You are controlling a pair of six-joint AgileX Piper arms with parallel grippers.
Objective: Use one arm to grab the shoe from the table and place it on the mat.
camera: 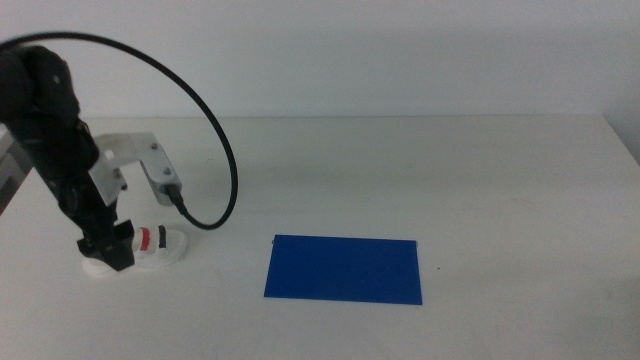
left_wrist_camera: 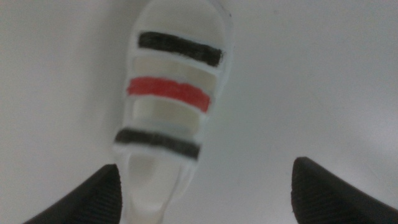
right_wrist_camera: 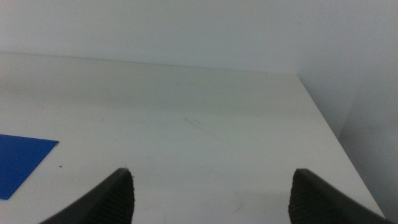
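The white shoe (camera: 152, 249) with two black straps and one red strap lies on the table (camera: 450, 170) at the near left. My left gripper (camera: 108, 256) has come down over its heel end. In the left wrist view the shoe (left_wrist_camera: 169, 99) reaches between the jaws of the left gripper (left_wrist_camera: 205, 194), which is open, and the heel sits close to one jaw. The dark blue mat (camera: 344, 268) lies flat to the right of the shoe, with nothing on it. My right gripper (right_wrist_camera: 211, 194) is open, holds nothing and is out of the middle view.
A black cable (camera: 215, 130) loops high from the left arm past its white bracket (camera: 135, 152). In the right wrist view a corner of the mat (right_wrist_camera: 18, 163) shows, and the table's far edge and right corner meet a pale wall.
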